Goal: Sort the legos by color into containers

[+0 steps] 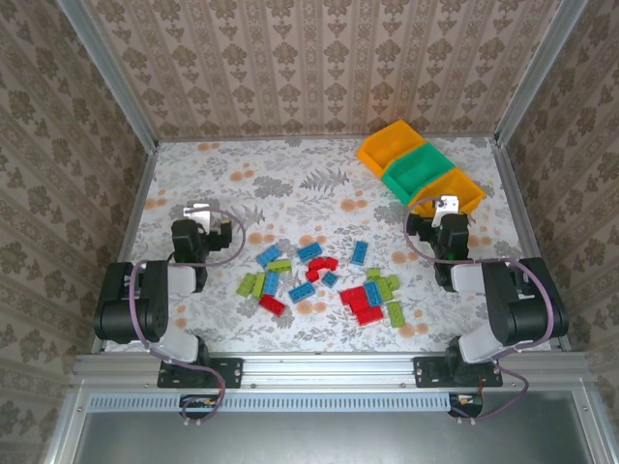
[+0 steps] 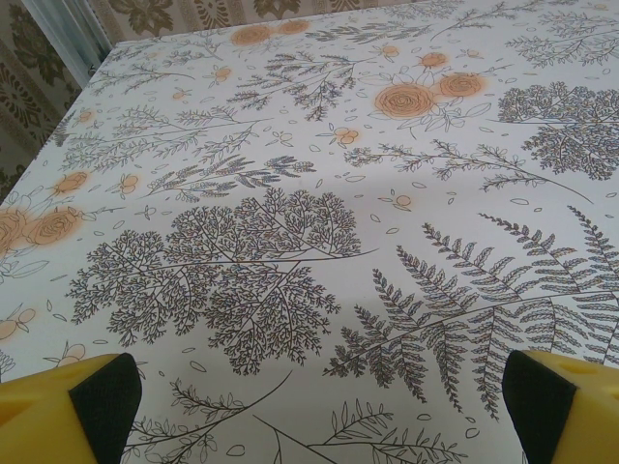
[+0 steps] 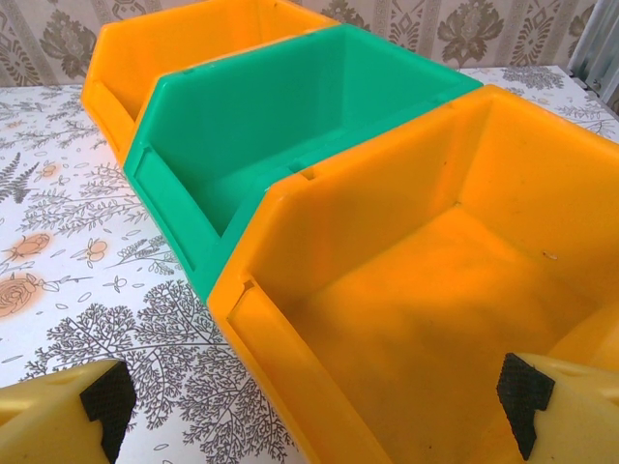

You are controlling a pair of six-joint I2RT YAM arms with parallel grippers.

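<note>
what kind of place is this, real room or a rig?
Most likely an enclosed benchtop robot cell, not a real room: aluminium frame around a floral-print table, wallpaper-print panels as walls, and legos plus three bins staged on it.

Legos [image 1: 363,302] are red, blue, lime; containers [image 1: 416,172] orange and green.

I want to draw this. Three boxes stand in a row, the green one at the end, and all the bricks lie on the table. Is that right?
Almost. The green box is in the middle of the row, between the far orange box and the near orange box, as the top view shows. The bricks do all lie on the table.
</note>
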